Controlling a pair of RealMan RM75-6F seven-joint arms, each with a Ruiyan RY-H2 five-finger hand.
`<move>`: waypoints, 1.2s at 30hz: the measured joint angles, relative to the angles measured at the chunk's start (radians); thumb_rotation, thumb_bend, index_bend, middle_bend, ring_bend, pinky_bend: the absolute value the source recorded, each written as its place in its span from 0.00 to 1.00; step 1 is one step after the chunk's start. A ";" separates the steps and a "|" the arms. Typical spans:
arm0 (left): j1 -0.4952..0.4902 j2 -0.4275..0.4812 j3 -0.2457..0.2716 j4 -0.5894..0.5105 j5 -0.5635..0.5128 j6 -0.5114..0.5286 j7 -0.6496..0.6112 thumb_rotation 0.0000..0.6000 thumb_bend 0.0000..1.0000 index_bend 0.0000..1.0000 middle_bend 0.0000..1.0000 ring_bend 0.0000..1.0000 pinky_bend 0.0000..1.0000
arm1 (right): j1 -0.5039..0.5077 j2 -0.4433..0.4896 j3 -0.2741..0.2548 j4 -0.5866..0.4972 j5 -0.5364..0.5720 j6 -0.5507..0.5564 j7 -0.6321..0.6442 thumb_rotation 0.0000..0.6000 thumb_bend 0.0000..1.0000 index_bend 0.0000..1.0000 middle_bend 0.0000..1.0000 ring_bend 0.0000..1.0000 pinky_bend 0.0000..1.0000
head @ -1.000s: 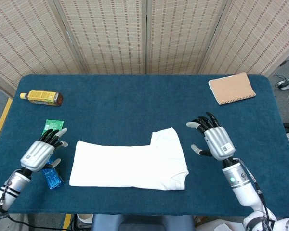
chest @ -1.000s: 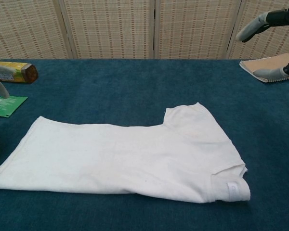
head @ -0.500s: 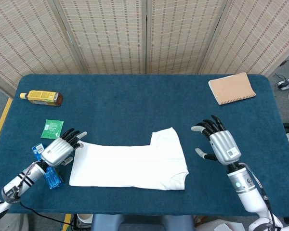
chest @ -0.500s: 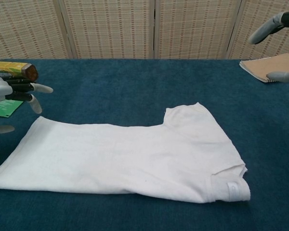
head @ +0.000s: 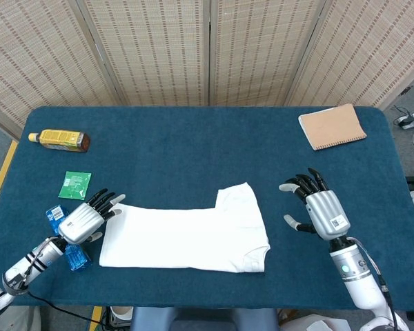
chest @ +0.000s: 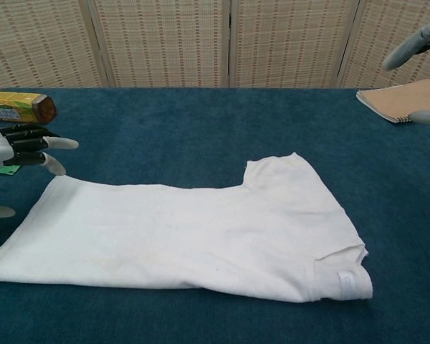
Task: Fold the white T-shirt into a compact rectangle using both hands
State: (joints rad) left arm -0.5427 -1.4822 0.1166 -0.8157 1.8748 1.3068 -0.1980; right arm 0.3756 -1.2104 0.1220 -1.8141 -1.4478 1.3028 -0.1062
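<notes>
A white T-shirt (head: pixel 193 236) (chest: pixel 193 233) lies flat on the blue table, folded lengthwise, with one sleeve pointing to the far side and the collar end on the right. My left hand (head: pixel 84 219) (chest: pixel 18 147) hovers at the shirt's far left corner, fingers spread, holding nothing. Well right of the shirt, my right hand (head: pixel 317 209) stays raised and open; only its fingertips (chest: pixel 416 50) show at the chest view's right edge.
An amber bottle (head: pixel 58 140) (chest: pixel 18 106) lies at the far left. A green packet (head: pixel 76 184) and blue packets (head: pixel 67 248) sit by my left hand. A brown notebook (head: pixel 332 126) (chest: pixel 403 99) lies at the far right.
My left hand has swung in from the left and come down low at the shirt's far left corner. My right hand has drifted right and towards the near edge.
</notes>
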 measured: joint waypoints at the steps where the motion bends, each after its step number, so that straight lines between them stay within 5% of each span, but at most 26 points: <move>1: 0.002 -0.011 0.004 0.019 0.003 0.008 -0.007 1.00 0.18 0.29 0.06 0.00 0.00 | -0.001 0.000 0.000 0.000 0.000 0.001 -0.001 1.00 0.20 0.31 0.27 0.14 0.00; 18: 0.012 -0.151 0.054 0.286 0.005 0.075 -0.087 1.00 0.18 0.29 0.06 0.00 0.00 | -0.019 -0.003 0.003 0.002 0.008 0.013 0.002 1.00 0.20 0.31 0.27 0.14 0.00; 36: -0.007 -0.189 0.071 0.298 -0.022 0.074 -0.111 1.00 0.17 0.31 0.06 0.00 0.00 | -0.030 -0.006 0.006 0.014 0.001 0.023 0.020 1.00 0.20 0.32 0.27 0.14 0.00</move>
State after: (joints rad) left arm -0.5499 -1.6708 0.1879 -0.5173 1.8532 1.3807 -0.3095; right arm 0.3455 -1.2167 0.1285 -1.8001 -1.4465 1.3262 -0.0864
